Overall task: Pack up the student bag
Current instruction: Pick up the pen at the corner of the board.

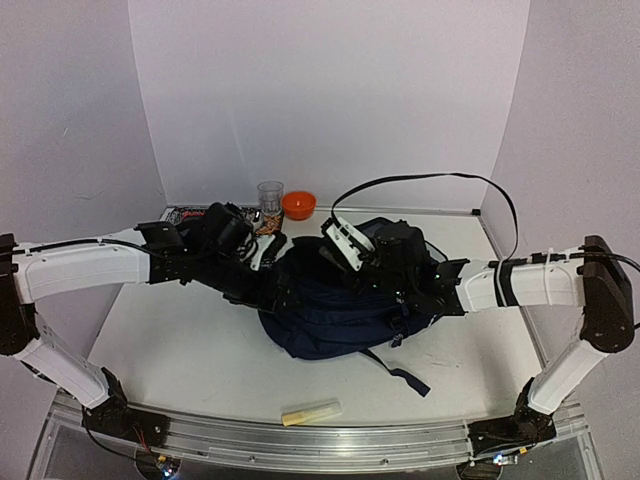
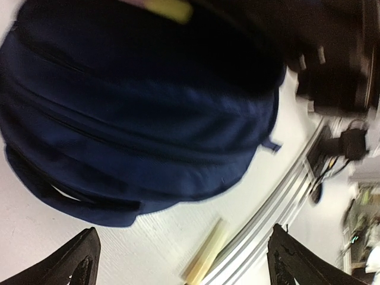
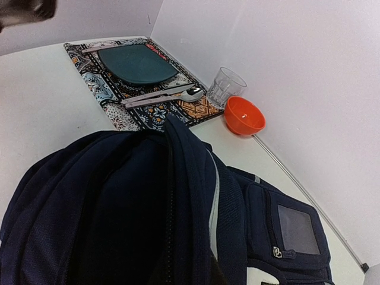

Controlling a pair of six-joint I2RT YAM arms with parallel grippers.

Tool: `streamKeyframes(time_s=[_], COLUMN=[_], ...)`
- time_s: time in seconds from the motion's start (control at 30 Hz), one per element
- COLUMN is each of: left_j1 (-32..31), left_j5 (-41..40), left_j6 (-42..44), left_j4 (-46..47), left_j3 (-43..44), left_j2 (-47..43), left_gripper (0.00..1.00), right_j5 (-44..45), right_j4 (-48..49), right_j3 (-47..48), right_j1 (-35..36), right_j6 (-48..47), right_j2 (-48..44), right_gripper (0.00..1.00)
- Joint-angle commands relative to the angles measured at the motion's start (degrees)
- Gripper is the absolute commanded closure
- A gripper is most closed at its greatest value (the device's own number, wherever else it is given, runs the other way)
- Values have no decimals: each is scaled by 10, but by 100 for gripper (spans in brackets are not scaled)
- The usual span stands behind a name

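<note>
The student bag (image 1: pixel 330 315) lies on the table (image 1: pixel 180 350). The right gripper (image 1: pixel 345 245) is closed, probably pinching the bag's top edge to hold it up. The left gripper (image 2: pixel 181 249) hangs beside the bag, jaws wide, empty.

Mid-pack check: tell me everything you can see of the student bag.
The student bag is navy fabric, bulging, lying on the white table at its middle. Zip lines cross it; a thin pale stripe and a grey window pocket show on one side. A dark strap trails toward the near edge.
</note>
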Motion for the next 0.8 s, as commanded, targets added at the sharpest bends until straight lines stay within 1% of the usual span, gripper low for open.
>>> streamKeyframes(time_s=[0.0,0.3,0.43,0.53,0.67,0.77], left_j1=[-80,-202,-243,-258,-261,-262], left_j5=[-80,-89,-108,-114,-136,-138], left_j6=[74,125,143,149,150,154], left_j4=[-38,-59,-88,-98,-118,-132], left_j3=[24,67,101,120,141,153], left_j2=[35,137,193,226,258,281], left_gripper=[1,2,7,10,15,21], right_j5=[5,-5,-7,-9,-11,-12], right_j4=[46,44,42,39,36,34], right_j3=[8,10,11,11,10,9], right_j1=[-7,-9,-8,-9,-8,-8], right_j6=[16,32,34,38,44,45], right_j2=[-40,-47,-52,-54,-55,-56], right_gripper=[100,100,100,100,100,100])
